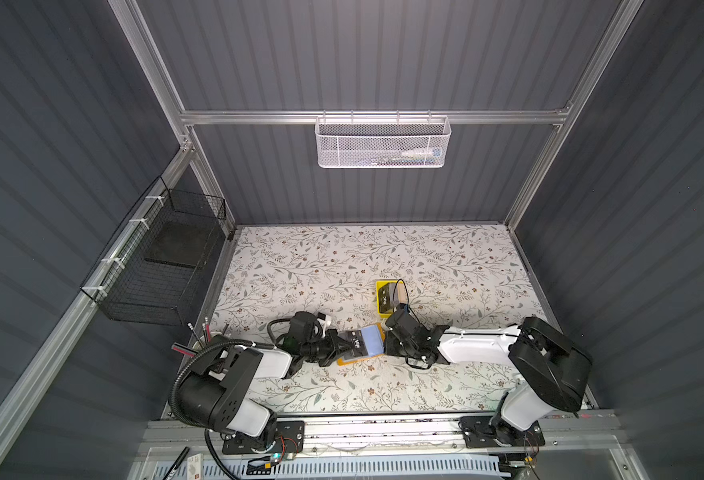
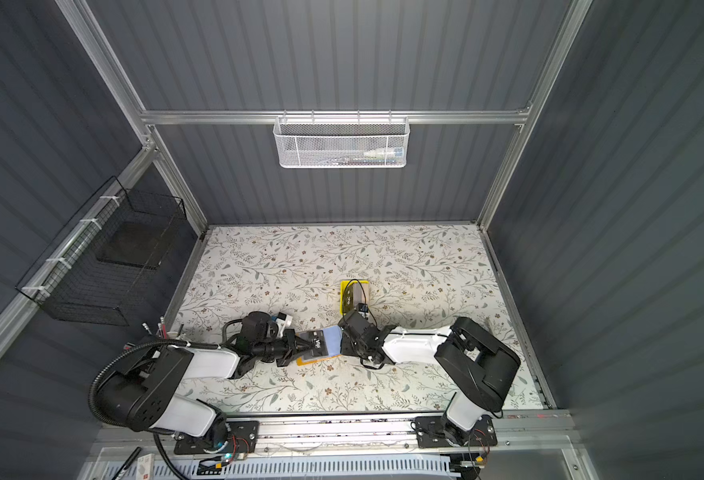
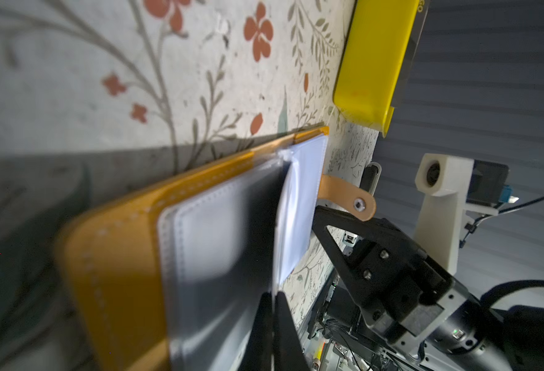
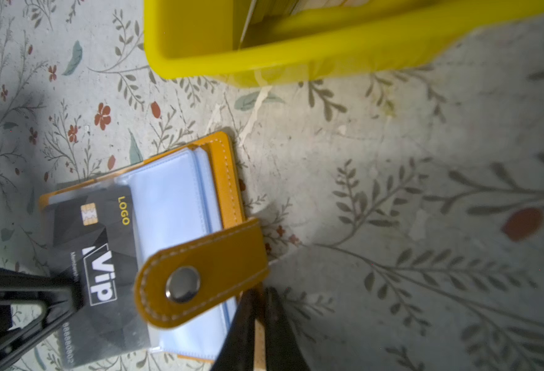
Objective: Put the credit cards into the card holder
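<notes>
While the holder (image 1: 352,362) lies open, the left gripper (image 1: 344,347), at its 9 o'clock, pinches a VIP card (image 1: 356,344) partly inside a sleeve (image 1: 373,337). The right gripper (image 1: 385,342), at 3 o'clock, clamps the holder's edge.

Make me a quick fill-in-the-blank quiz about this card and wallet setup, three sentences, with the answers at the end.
1. The black card gripped by the left pincer bears the white word ____.
2. The mustard card holder lies ____, with its bluish sleeve pages showing.
3. The plastic tray beyond the holder is coloured ____.

Missing words: VIP; open; yellow.
</notes>
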You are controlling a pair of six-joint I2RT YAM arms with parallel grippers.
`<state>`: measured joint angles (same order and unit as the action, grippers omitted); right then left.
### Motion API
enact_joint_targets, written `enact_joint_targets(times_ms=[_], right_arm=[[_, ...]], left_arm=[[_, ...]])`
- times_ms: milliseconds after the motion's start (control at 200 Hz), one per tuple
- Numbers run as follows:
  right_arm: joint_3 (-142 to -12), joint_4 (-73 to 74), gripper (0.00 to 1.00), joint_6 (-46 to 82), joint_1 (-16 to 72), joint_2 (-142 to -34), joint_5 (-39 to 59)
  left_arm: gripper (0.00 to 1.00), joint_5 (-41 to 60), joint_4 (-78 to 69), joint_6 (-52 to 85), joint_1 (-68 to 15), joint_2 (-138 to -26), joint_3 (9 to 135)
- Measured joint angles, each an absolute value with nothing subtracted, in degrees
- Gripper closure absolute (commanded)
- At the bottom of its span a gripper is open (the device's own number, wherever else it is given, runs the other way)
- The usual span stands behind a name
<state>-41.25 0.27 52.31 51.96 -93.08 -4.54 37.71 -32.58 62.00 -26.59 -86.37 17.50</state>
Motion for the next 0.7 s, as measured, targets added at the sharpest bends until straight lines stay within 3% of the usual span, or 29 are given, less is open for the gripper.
enact_joint_targets(times_ms=[700], right_arm=[[-41.28, 0.21, 0.88, 52.31, 51.96, -93.06, -4.56]], left_arm=[[1.0, 40.58, -32.18, 58.7, -26.52, -89.12, 19.64]])
